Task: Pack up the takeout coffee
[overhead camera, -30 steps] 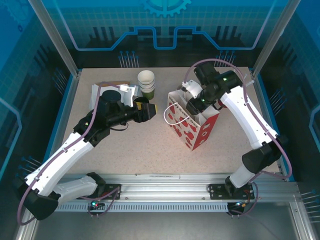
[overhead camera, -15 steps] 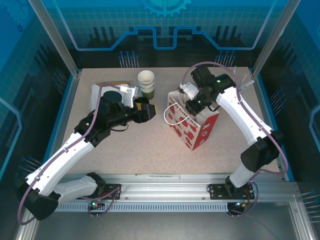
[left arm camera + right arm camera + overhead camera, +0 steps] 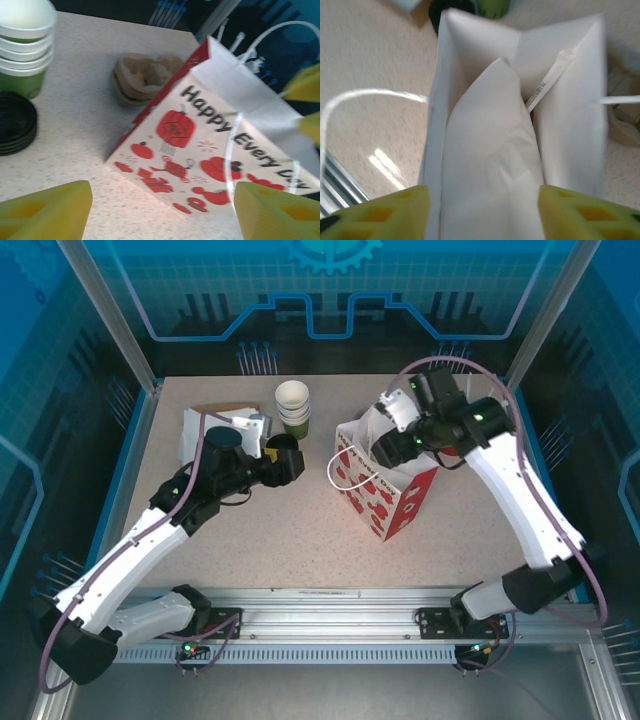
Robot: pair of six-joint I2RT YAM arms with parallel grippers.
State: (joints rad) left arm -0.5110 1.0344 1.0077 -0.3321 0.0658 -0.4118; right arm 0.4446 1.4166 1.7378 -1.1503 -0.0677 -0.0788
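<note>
Left wrist: white gift bag (image 3: 200, 145), red prints.

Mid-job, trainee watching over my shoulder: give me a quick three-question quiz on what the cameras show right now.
1. True or false: the left gripper is shut on a cup.
2. Which one hangs over the open top of the gift bag? A left gripper. B right gripper.
3. Fill in: the black lids lie beside the cup stack, whose cups are ____ outside.
Key: 1 false, it is open and empty; 2 B; 3 green.
</note>
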